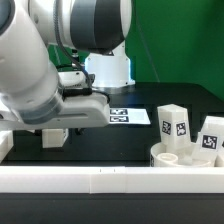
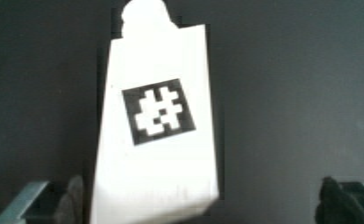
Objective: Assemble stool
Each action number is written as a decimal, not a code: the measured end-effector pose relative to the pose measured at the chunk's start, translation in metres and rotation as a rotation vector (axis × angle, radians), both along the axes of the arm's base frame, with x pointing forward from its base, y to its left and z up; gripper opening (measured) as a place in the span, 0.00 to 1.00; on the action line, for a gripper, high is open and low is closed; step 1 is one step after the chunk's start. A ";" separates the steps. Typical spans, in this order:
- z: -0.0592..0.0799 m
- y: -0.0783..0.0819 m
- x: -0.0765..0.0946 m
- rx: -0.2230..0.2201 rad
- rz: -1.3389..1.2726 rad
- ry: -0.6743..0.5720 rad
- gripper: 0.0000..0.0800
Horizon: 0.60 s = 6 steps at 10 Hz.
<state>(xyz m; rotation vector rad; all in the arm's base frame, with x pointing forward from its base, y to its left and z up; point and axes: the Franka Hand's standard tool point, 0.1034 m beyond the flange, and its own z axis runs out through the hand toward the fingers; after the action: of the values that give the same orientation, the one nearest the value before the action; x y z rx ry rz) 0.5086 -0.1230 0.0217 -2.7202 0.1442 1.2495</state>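
**Tool spread over a loose leg, grasp not yet made**

Nearest the exterior camera runs the long white border rail (image 1: 105, 180), across the front of the dark counter (image 1: 120, 140). Just behind it, toward the exterior view's right, sits the round white seat (image 1: 182, 157), with two tagged legs (image 1: 172, 122) (image 1: 211, 136) upright at it. Whether they are seated in sockets cannot be told. The marker board (image 1: 128, 116) lies flat further back.

The arm reaches low at the exterior view's left, its tool (image 1: 55, 133) close to the counter and well apart from the seat. In the wrist view a third leg (image 2: 156, 110) lies flat, tag up, a narrow peg at its far end. The tool (image 2: 200, 200) is open. Its fingertips (image 2: 51, 200) straddle the leg, which sits close to one finger and well clear of the other. Nothing is gripped.

The step in hand looks to be picking up this leg. Next, the tool probably needs to centre over the leg, since closing off-centre could push the leg sideways. Then it would close, lift, and turn the leg so the peg can go to a seat socket.
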 end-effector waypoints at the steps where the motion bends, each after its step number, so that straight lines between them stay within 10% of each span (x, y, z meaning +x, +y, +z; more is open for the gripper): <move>1: -0.004 -0.001 0.002 0.000 0.003 0.008 0.81; 6: -0.013 -0.008 -0.009 -0.071 -0.044 0.047 0.81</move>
<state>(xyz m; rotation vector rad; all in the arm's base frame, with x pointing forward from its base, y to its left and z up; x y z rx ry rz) 0.4993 -0.1308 0.0091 -2.7320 0.2570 1.3207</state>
